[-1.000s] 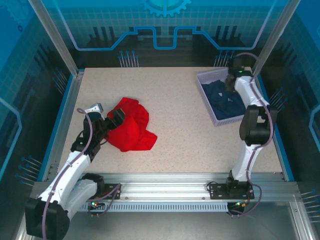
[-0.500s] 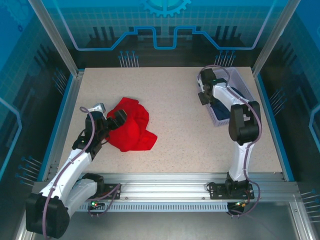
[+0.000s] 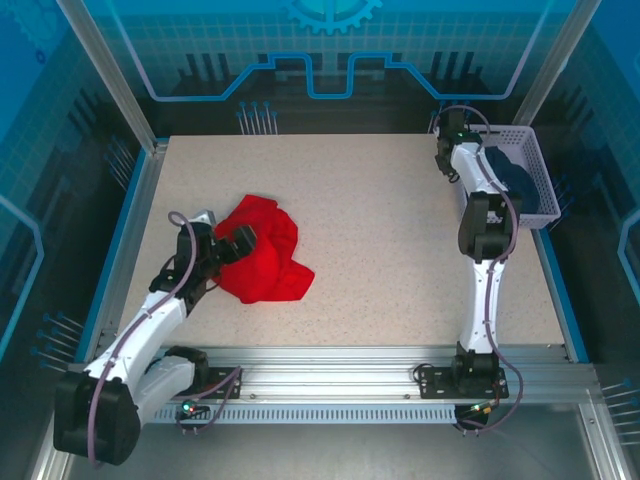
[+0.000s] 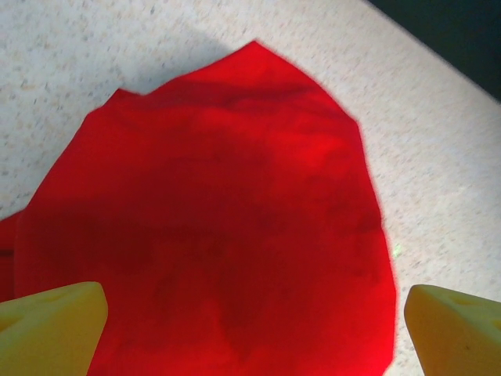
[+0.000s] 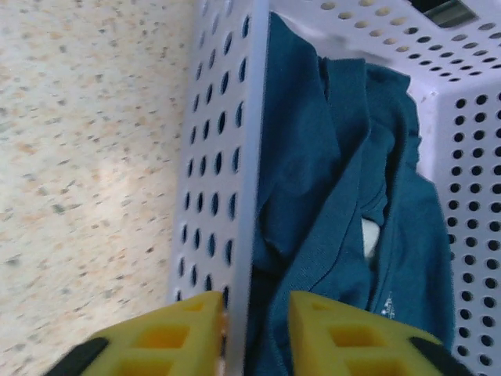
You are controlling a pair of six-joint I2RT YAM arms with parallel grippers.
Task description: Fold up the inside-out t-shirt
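Note:
The inside-out t-shirt [image 3: 268, 258] lies crumpled in a plain red heap on the left half of the table; in the left wrist view the t-shirt [image 4: 219, 211] shows no print. My left gripper [image 3: 232, 243] is at its left edge, open wide. In the left wrist view this gripper [image 4: 254, 329] has its yellow fingertips [image 4: 55, 317] on either side of the cloth, with nothing gripped. My right gripper [image 3: 450, 136] is at the far right. It [image 5: 257, 313] straddles a basket's side wall, one finger outside and one inside.
A white perforated basket [image 3: 541, 186] stands at the table's far right edge, its wall [image 5: 227, 157] running between my right fingers. A dark navy garment [image 5: 329, 196] lies inside it. Bare speckled tabletop [image 3: 390, 250] lies between the two arms.
The right arm swung left, then back to the far right, and its jaws narrowed round the basket wall. The basket moved right to the table's edge. The left gripper and shirt barely moved.

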